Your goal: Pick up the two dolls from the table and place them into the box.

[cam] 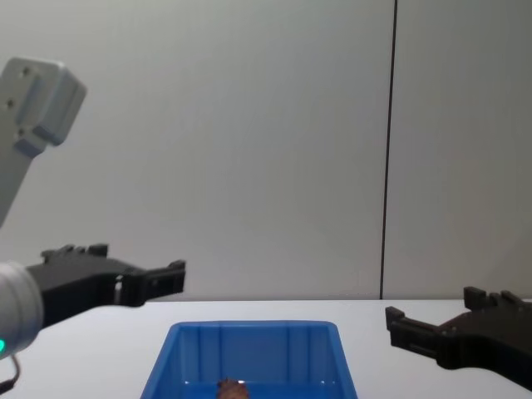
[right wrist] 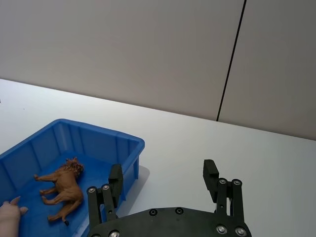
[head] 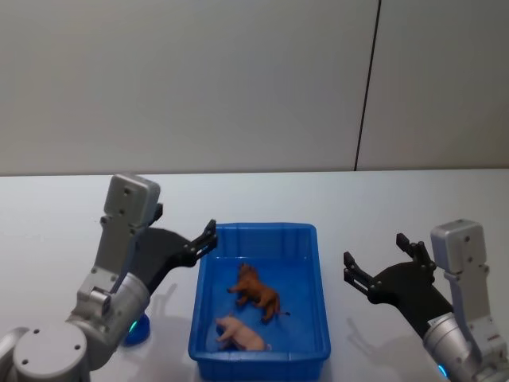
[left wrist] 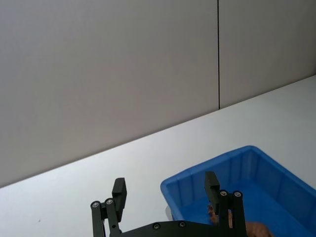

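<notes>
Two dolls lie inside the box (head: 258, 230), which sits on the table (head: 413, 207) between our two hands. The reddish-brown doll (head: 256, 293) is about mid-floor. The pale pink doll (head: 241, 334) is just beside it, closer to the robot's body and near the box's front wall.

Our left hand (left wrist: 165, 181) hovers with its fingers spread and nothing between them, just off the box's far left corner. Box and dolls lie to this hand's right and a little nearer the body, and the thick blue rim stands between its fingertips and the dolls. We cannot tell whether a fingertip touches that rim.

Our right hand (head: 375, 251) also gapes wide and empty above bare table. The box is to its left, apart from it, and the box's right wall stands between this hand and the dolls.

Beyond both hands rises a plain grey wall (head: 199, 79) with a dark vertical seam (head: 367, 87).
</notes>
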Controlling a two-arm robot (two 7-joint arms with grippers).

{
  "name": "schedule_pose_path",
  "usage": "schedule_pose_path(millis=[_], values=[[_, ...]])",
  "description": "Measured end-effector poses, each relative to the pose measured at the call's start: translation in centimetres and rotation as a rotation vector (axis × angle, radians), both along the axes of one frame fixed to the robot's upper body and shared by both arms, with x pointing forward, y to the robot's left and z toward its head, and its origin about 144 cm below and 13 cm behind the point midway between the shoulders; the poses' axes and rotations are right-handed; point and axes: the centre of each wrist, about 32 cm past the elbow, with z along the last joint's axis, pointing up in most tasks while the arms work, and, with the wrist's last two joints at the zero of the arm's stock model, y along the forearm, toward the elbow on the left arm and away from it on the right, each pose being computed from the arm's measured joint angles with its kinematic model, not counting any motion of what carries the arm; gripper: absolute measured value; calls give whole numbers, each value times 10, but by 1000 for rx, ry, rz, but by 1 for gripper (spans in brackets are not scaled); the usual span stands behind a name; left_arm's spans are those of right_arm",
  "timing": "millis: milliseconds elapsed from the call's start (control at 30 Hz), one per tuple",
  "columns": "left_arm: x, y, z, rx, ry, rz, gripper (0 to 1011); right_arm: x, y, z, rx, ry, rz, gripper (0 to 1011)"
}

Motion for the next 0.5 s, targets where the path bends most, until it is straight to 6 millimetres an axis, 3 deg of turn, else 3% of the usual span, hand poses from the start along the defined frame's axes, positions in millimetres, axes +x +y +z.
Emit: schedule_pose_path(millis=[500], values=[[-14,23,-6,-13,123,64,1001,0,0,0,0,-1,-2,1001]])
